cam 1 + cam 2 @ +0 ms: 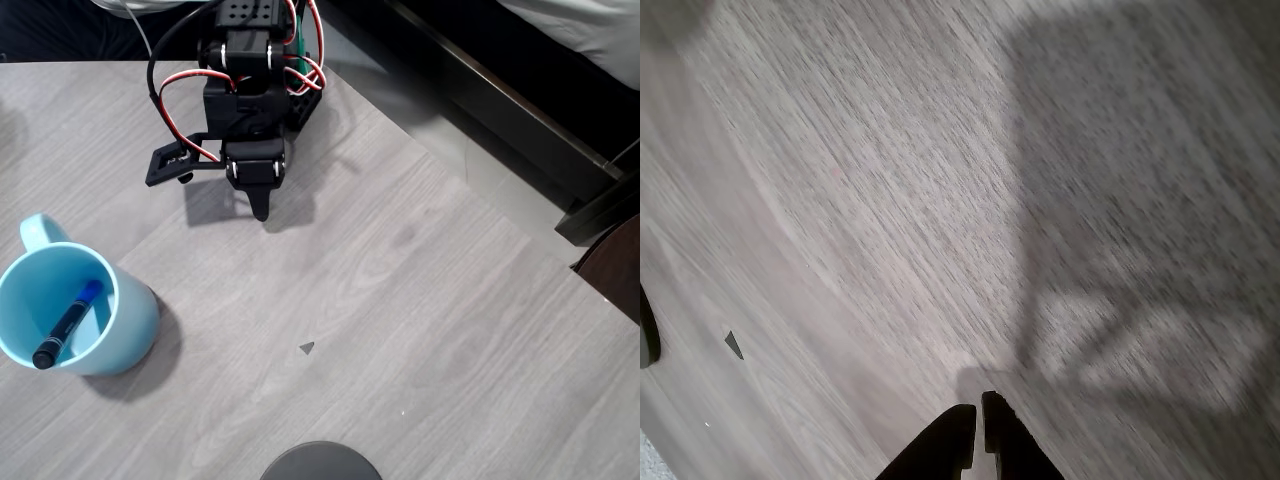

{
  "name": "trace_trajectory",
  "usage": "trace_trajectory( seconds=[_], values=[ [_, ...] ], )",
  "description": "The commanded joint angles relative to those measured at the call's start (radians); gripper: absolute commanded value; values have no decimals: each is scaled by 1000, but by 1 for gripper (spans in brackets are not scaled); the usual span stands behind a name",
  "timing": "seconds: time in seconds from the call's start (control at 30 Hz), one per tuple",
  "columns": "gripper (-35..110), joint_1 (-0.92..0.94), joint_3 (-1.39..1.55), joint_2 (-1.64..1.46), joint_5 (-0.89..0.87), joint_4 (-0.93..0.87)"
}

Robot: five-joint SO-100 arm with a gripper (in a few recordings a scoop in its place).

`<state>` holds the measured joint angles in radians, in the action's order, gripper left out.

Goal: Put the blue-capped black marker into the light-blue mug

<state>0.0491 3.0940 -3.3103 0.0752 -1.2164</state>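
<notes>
Hand closed and empty, fingertips together, above bare table

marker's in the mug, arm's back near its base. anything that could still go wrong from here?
Two minor risks:
1. The blue-capped black marker leans slanted inside the light-blue mug, its black end propped on the rim. A table bump might tip it out.
2. The mug sits near the table's left edge in the overhead view, so a nudge could push it off.
The gripper, fingers nearly together and holding nothing, is well away from the mug, so contact looks unlikely.
</notes>
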Motion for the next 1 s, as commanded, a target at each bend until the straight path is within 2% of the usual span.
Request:
trace_trajectory(
  seconds=[0.0,0.97],
  values=[
    [0,0,6,-26,5,-11],
    [0,-75,6,-28,9,-15]
  ],
)
